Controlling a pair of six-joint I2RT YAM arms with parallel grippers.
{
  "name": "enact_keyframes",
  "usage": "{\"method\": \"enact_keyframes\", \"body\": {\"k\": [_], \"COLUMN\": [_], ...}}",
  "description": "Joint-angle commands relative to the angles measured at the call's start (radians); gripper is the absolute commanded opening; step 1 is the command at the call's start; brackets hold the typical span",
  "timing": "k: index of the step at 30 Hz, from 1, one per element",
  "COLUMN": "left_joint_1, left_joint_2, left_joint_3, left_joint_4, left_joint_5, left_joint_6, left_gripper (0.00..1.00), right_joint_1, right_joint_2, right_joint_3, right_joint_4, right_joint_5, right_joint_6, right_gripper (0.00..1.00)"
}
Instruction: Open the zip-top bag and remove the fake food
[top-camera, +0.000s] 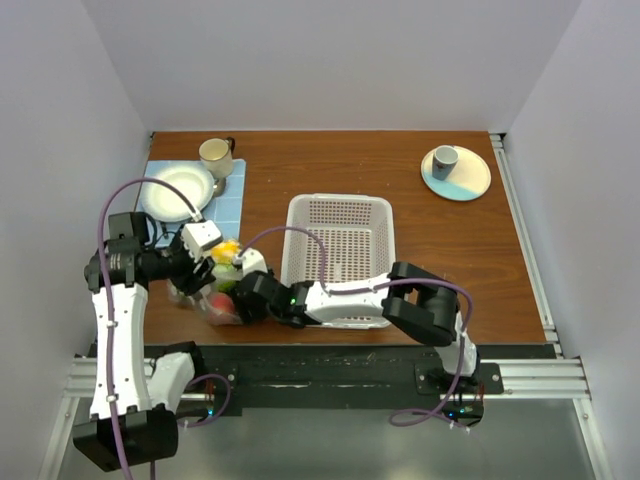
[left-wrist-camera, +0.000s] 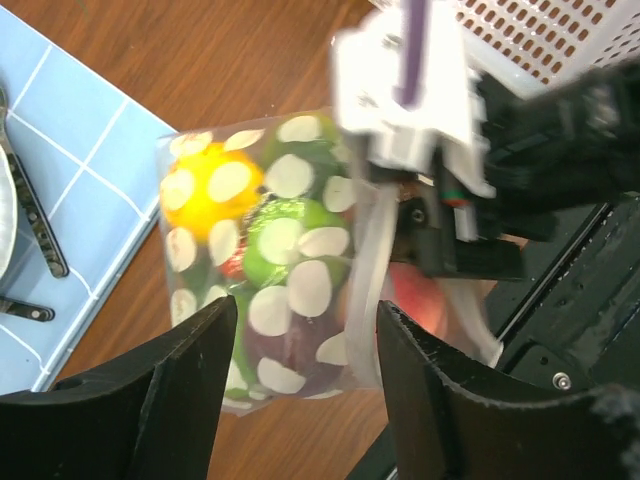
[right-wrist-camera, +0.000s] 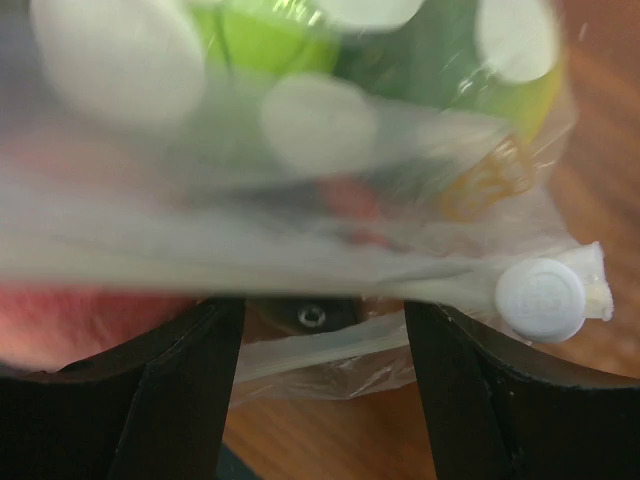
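At wooden table (top-camera: 450, 250) edge, the zip-top bag (left-wrist-camera: 290, 260) holds fake food (left-wrist-camera: 205, 185); left claw (left-wrist-camera: 305, 320), right claw (right-wrist-camera: 322, 320) gape.

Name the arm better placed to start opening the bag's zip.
Right, probably. Its open hand is edge-on at the bag's zip strip, with the slider just beside its fingers. The left hand hangs open over the bag's broad dotted face.

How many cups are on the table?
2. A cream mug stands at the far left, next to the white plate. A small grey cup sits on the cream and blue plate at the far right. I see no others.
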Motion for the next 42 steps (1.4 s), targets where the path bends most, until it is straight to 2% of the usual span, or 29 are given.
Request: {"method": "enact_keyframes", "body": {"k": [1,6,9,11,18,23,33,36,38,42], "left_joint_1": [0.003,0.006,0.008,0.009,0.009,0.009,0.009,0.009,0.008,0.009], "left_joint_2": [0.003,0.016,-0.009,-0.018,0.065,0.103,0.105,0.102,0.092,0.091], "left_joint_3": [0.068,0.068,0.032,-0.01,-0.124,-0.254,-0.359,-0.365,-0.374,-0.385], "left_joint_4": [0.027,0.056,0.134,0.209,0.314,0.426,0.462,0.435,0.438,0.451], "left_joint_5": [0.006,0.0,-0.042,-0.08,-0.125,-0.183,-0.226,-0.211,-0.212,-0.23], "left_joint_6": [0.029,0.007,-0.02,-0.036,-0.031,-0.022,0.03,0.04,0.043,0.046], "left_gripper": [0.64,0.64,0.64,0.64,0.61,0.57,0.5,0.49,0.49,0.49], "right_joint_1": [0.035,0.035,0.036,0.039,0.058,0.081,0.085,0.085,0.087,0.09], "right_joint_2": [-0.106,-0.117,-0.109,-0.111,-0.073,-0.031,0.032,0.032,0.013,-0.11], "right_joint_3": [-0.124,-0.159,-0.136,-0.13,-0.087,-0.052,-0.038,-0.033,-0.041,-0.111], "right_joint_4": [-0.02,-0.006,0.009,0.018,0.116,0.124,0.132,0.135,0.14,0.155], "right_joint_5": [0.1,0.108,0.086,0.06,-0.076,-0.096,-0.076,-0.069,-0.067,-0.029], "right_joint_6": [0.058,0.052,0.031,-0.007,-0.123,-0.152,-0.153,-0.159,-0.169,-0.195], "right_gripper": [0.7,0.7,0.7,0.7,0.68,0.64,0.59,0.51,0.4,0.26]}}
